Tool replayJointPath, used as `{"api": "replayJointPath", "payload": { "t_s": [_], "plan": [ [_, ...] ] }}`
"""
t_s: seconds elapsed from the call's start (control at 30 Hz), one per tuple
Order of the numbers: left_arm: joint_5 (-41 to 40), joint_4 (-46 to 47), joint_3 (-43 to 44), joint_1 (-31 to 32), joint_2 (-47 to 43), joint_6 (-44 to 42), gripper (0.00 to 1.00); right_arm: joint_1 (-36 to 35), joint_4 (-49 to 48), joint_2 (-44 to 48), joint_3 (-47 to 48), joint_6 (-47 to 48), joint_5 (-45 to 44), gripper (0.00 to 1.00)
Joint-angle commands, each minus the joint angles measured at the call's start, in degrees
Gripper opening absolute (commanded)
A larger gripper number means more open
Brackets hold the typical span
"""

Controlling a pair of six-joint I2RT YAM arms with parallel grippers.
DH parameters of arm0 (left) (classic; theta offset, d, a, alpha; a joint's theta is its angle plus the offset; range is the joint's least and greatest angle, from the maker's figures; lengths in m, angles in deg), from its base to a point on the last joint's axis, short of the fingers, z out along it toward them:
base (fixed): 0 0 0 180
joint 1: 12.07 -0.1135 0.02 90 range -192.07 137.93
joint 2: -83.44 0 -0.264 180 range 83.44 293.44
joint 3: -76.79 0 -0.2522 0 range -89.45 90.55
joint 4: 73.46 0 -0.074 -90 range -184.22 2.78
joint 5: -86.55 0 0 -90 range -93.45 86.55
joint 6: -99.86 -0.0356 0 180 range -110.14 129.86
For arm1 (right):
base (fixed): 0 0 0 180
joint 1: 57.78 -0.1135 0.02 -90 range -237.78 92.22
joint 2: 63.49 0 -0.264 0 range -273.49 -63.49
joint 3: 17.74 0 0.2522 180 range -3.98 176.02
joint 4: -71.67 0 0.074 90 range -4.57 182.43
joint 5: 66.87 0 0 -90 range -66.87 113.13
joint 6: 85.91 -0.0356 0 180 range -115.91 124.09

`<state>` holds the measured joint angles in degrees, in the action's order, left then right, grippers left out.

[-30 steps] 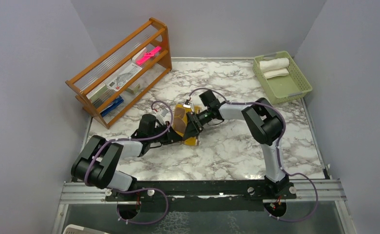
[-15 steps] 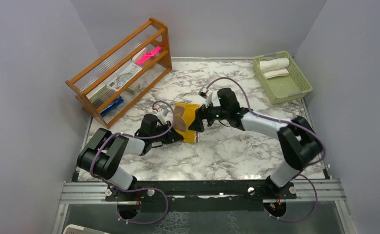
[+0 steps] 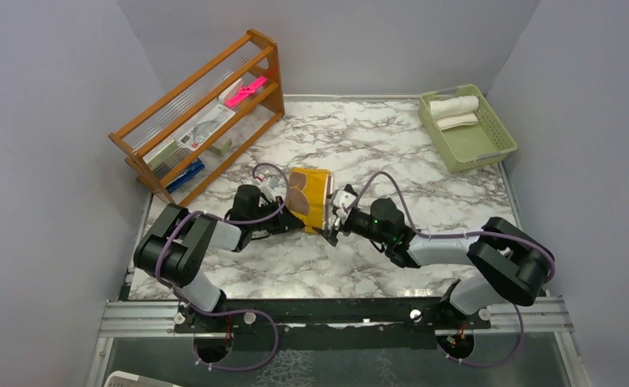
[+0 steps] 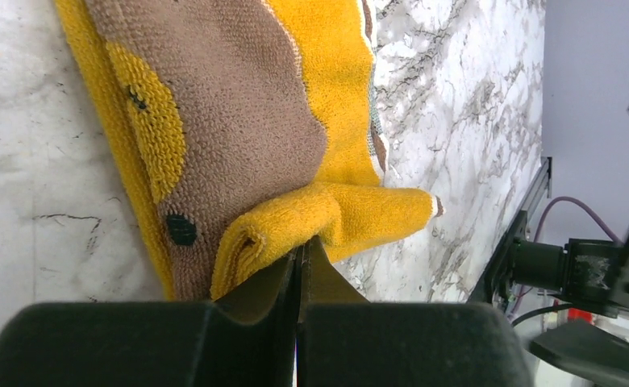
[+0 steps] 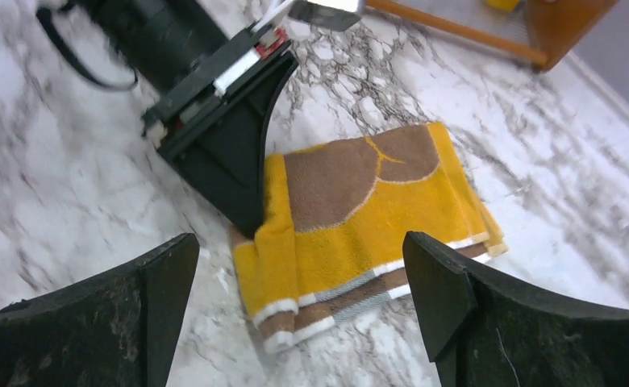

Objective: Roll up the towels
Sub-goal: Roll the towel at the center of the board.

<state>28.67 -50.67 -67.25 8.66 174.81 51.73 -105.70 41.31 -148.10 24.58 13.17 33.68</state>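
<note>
Marble desk (image 3: 392,161), grey walls, from above: the yellow towel (image 3: 311,193) lies mid-desk, folded flat and not yet rolled. Two cream towels sit rolled in the green basket (image 3: 498,129), far right.

Left wrist view: your left pincer (image 4: 299,262) is clamped together on a raised fold of the yellow towel's edge.

Right wrist view: your right pincer (image 5: 299,250) hovers spread apart above it, holding nothing.

Two rolls look done; one remains.

Counted items
One yellow towel (image 3: 310,193), one green basket (image 3: 476,145) and one wooden rack (image 3: 182,87) are counted; the white towels (image 3: 454,106) number two.
</note>
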Motion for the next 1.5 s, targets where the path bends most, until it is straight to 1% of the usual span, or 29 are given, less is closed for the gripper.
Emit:
{"api": "replayJointPath", "payload": {
  "t_s": [0.0,0.07,0.1,0.2,0.3,0.37,0.5,0.6,0.67,0.73,0.8,0.93,1.07,1.17,1.27,1.33,1.47],
  "plan": [
    [1.07,-1.59,0.83,-1.15,2.70,0.11,0.00,-1.15,-4.73,-3.08,-1.45,27.59,3.07,1.00],
    [1.80,-1.62,1.12,-1.45,2.92,0.36,0.00,-2.24,6.55,-5.61,2.29,33.95,7.43,1.00],
    [2.19,-1.62,1.28,-1.62,3.02,0.40,0.00,-2.66,9.50,-6.82,3.26,35.51,7.59,0.99],
    [3.03,-1.58,1.68,-2.16,3.36,0.34,0.00,-3.65,10.86,-8.37,2.52,40.06,7.11,0.94],
    [4.00,-1.62,2.18,-2.55,3.71,0.32,0.00,-4.63,15.79,-9.69,3.52,46.33,7.75,0.75],
    [4.53,-1.60,2.52,-2.70,3.96,0.40,0.00,-5.24,17.33,-11.03,4.36,47.36,7.02,0.73],
    [5.71,-1.63,3.23,-2.97,4.82,0.62,0.00,-7.10,13.18,-12.52,2.87,49.73,3.52,0.68],
    [6.35,-1.64,3.53,-3.12,5.58,0.67,0.00,-7.82,9.18,-13.68,1.72,50.62,1.96,0.66],
    [6.53,-1.60,3.54,-3.17,5.74,0.61,0.00,-7.96,10.23,-15.11,2.78,51.40,0.65,0.57],
    [6.76,-1.68,3.47,-3.31,5.75,0.58,0.00,-8.01,11.33,-16.37,3.86,51.98,-0.67,0.54],
    [7.30,-1.62,3.54,-3.49,5.75,0.58,0.00,-8.06,11.84,-17.51,4.53,52.19,-2.42,0.53],
    [8.65,-1.66,3.74,-4.17,5.49,0.82,0.00,-8.04,17.13,-20.12,7.69,51.48,-7.02,0.52],
    [9.87,-1.71,3.90,-5.02,4.99,1.10,0.00,-8.03,22.36,-21.90,10.71,50.28,-8.99,0.44],
    [10.48,-1.67,4.04,-5.82,4.79,1.33,0.00,-8.05,26.07,-22.71,12.51,49.58,-8.85,0.33],
    [10.66,-1.71,4.10,-6.50,4.40,1.50,0.00,-8.00,29.20,-22.68,13.67,48.67,-7.73,0.17],
    [10.75,-1.71,4.17,-7.00,3.91,1.73,0.00,-8.05,29.69,-22.25,13.61,47.71,-6.63,0.09],
    [10.63,-1.64,4.30,-7.54,1.39,1.69,0.00,-7.94,30.62,-22.54,13.88,45.83,-5.22,0.07]
  ]
}}
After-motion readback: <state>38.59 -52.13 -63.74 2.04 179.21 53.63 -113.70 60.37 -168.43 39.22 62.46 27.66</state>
